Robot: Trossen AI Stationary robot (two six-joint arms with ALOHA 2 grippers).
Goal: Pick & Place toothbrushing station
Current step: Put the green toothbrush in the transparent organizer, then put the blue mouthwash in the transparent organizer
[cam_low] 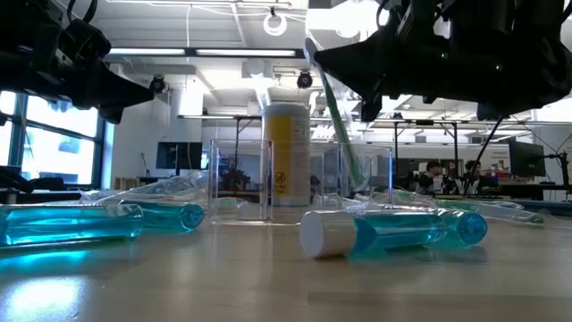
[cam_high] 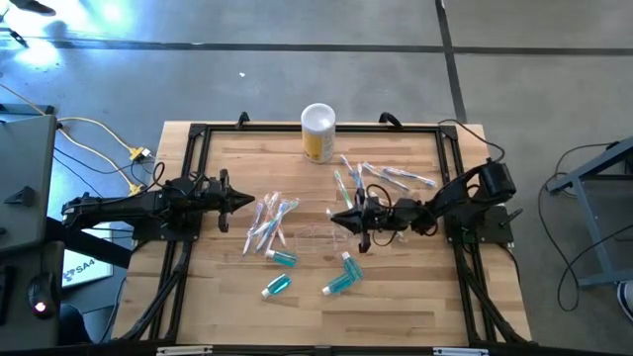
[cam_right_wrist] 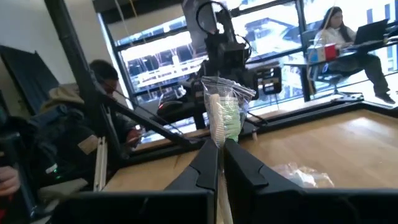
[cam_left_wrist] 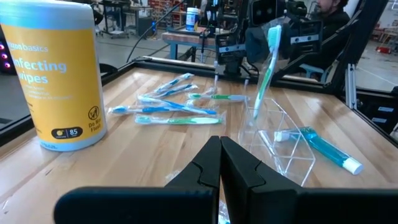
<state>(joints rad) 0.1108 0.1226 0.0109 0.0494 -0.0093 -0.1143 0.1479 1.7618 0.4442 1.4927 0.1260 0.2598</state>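
Note:
My right gripper (cam_high: pixel 338 220) hovers over the table's middle, shut on a green toothbrush (cam_left_wrist: pixel 263 74) in a clear wrapper. Just below it stands a clear plastic holder (cam_left_wrist: pixel 281 142). Wrapped toothbrushes lie in two loose heaps, one left of the holder (cam_high: pixel 269 222) and one toward the far right (cam_high: pixel 384 178). Three teal bottles (cam_high: pixel 280 258) (cam_high: pixel 276 287) (cam_high: pixel 341 278) lie flat near the front. At the table's left, my left gripper (cam_high: pixel 247 201) is shut and empty, raised above the wood. My right gripper pinches the toothbrush between its two fingers just below the bristle head (cam_right_wrist: pixel 219 140), coming in about level from the table's right. The brush stands steeply, head (cam_right_wrist: pixel 225 109) up. Its handle end (cam_left_wrist: pixel 254 116) hangs down at the holder's rim; whether it is inside, I cannot tell.
A yellow canister of wipes (cam_high: pixel 317 132) stands at the far edge, middle. A black frame (cam_high: pixel 198 133) runs round the wooden table. People sit beyond the table (cam_right_wrist: pixel 93 81).

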